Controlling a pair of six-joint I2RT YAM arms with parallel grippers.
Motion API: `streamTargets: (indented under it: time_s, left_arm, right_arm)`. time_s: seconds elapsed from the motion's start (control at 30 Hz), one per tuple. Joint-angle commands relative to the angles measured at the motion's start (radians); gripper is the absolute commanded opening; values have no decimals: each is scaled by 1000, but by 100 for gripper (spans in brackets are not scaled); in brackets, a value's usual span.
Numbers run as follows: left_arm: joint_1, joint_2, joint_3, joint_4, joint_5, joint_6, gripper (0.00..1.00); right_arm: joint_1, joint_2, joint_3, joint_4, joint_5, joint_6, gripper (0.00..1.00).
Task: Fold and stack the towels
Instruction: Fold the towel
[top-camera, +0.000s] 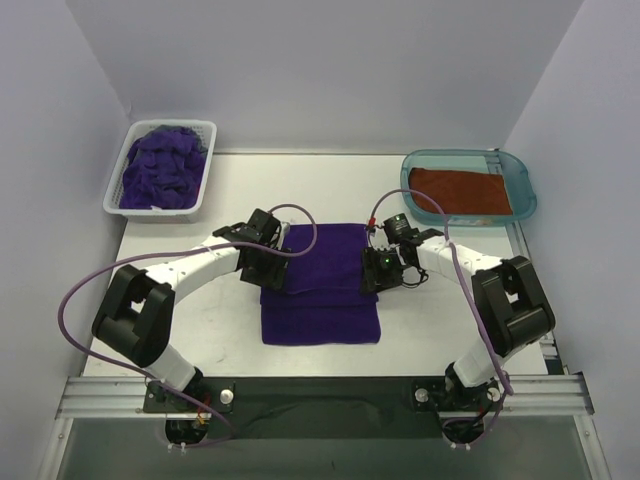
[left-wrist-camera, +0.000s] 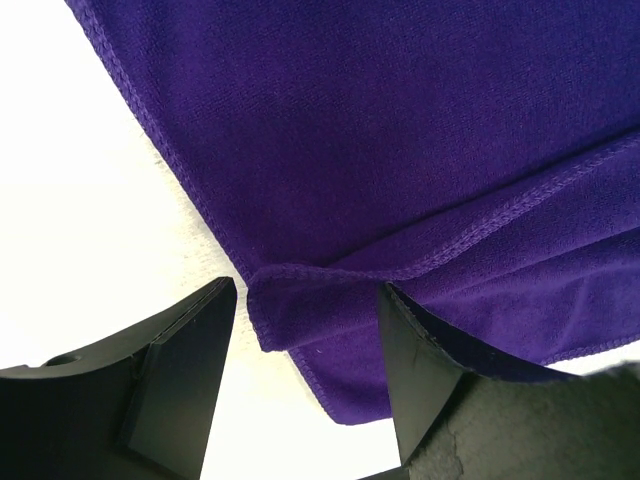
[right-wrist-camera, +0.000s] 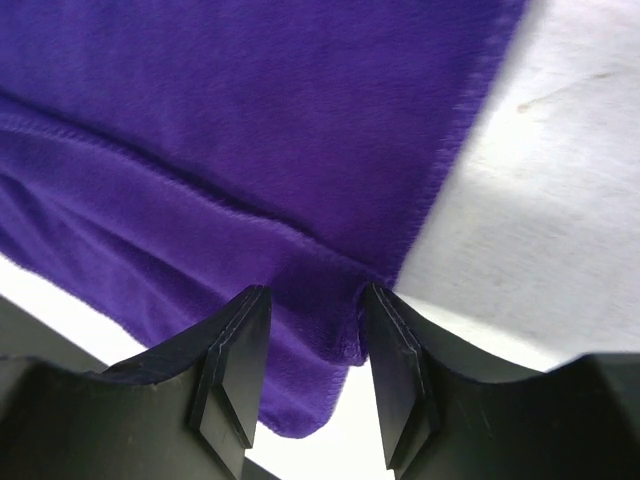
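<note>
One purple towel lies at the table's centre, its far part doubled over the near part. My left gripper sits at the towel's left edge and my right gripper at its right edge. In the left wrist view the left gripper stands open, with the towel's folded corner lying loose between the jaws. Seen from the right wrist, the right gripper is open around the towel's layered edge, which brushes the right finger. A rust-orange towel lies flat in the tray. More purple towels are heaped in the basket.
A white slotted basket stands at the back left. A translucent teal tray stands at the back right. White table shows to either side of the towel. Purple cables loop from both arms.
</note>
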Motion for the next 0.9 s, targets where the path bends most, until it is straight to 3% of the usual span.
streamTargets:
  time_s: [0.0, 0.23, 0.4, 0.87]
  left_arm:
    - [5, -3, 21, 19, 20, 27, 69]
    - [5, -8, 13, 20, 22, 26, 69]
    - [3, -20, 5, 20, 25, 24, 69]
    - [3, -78, -45, 26, 40, 15, 68]
  right_arm:
    - [9, -25, 13, -33, -77, -12, 42]
    - [13, -51, 10, -36, -128, -21, 40]
    - [13, -48, 2, -36, -139, -32, 33]
    - [56, -130, -61, -56, -182, -60, 35]
